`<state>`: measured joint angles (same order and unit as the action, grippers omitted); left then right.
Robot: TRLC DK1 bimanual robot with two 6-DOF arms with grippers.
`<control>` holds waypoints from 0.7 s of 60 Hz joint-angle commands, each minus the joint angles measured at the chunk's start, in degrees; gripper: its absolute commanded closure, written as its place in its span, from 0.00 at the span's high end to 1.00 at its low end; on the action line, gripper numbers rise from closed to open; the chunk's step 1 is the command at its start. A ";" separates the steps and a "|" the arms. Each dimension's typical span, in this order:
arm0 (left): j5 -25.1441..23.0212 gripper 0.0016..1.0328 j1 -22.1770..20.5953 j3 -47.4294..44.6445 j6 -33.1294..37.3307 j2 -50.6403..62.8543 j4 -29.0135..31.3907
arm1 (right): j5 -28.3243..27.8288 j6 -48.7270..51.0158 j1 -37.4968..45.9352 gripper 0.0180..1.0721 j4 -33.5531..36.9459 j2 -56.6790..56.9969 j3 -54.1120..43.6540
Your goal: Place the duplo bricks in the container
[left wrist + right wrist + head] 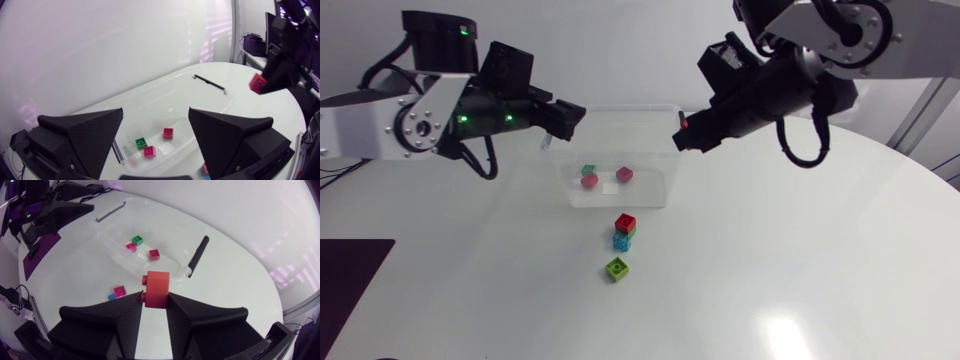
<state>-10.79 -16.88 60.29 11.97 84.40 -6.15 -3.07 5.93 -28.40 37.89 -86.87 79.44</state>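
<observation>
Reading across from my left arm: the left gripper [155,116] hangs with its fingers spread wide and nothing between them, above the container [582,203] at its left rear rim. In the container lie a green brick [588,169], a pink brick [590,182] just beside it, and a second pink brick [625,174] apart from them. In front of the container, on the table [800,260], stands a small stack [624,231], red on top and blue at the bottom. Past it lies a lime brick [617,269] by itself, so I judge the job roughly half done.

On the right, the right gripper [156,305] pinches a red brick [158,287] by its near end only, up in the air by the container's right rear corner. The brick's long axis runs straight out ahead along the fingers. Its studs point sideways, toward one finger, so one pad seems to bear on knobs and not on a flat face.

That is my worry. I judge the grip shallow and uneven, and a jolt could let the brick pivot or slide out early. The brick is over the open table, outside the container, so opening here would drop it onto the table. It is also high, and released end-first over the container it may bounce off the bricks inside. And if I swing this arm further across the container, it closes on the moving left gripper
</observation>
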 commanded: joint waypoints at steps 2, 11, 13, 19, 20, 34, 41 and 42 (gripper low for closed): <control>-2.31 0.92 -0.52 -5.80 0.25 -5.21 2.99 | 0.43 -0.84 -0.60 0.27 -1.24 -5.06 4.06; -4.42 0.92 -3.68 -13.36 5.44 -6.88 4.75 | 0.43 -0.05 -0.86 0.27 -4.14 -10.60 8.80; -5.03 0.91 -4.21 -14.59 6.40 -6.88 5.10 | 0.61 0.13 -0.78 0.28 -4.23 -11.83 10.12; -5.21 0.91 -6.58 -17.58 7.63 -6.18 4.66 | 0.61 0.83 -0.43 0.28 -4.23 -15.87 14.08; -5.21 0.91 -7.02 -17.93 7.81 -5.91 4.66 | 0.61 1.01 -0.34 0.28 -4.31 -16.58 14.78; -5.30 0.90 -11.94 -19.42 10.01 0.59 5.01 | 0.61 1.89 0.81 0.35 -4.31 -24.14 21.64; -5.21 0.90 -13.79 -18.72 11.32 4.28 6.06 | 1.31 2.24 0.89 0.46 -4.40 -28.00 25.15; -5.21 0.90 -13.97 -18.72 11.41 4.63 6.15 | 1.40 2.33 0.89 0.47 -4.40 -28.35 25.50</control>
<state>-15.64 -29.74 42.35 21.52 86.24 -0.71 -2.44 7.31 -27.88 34.09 -112.01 102.17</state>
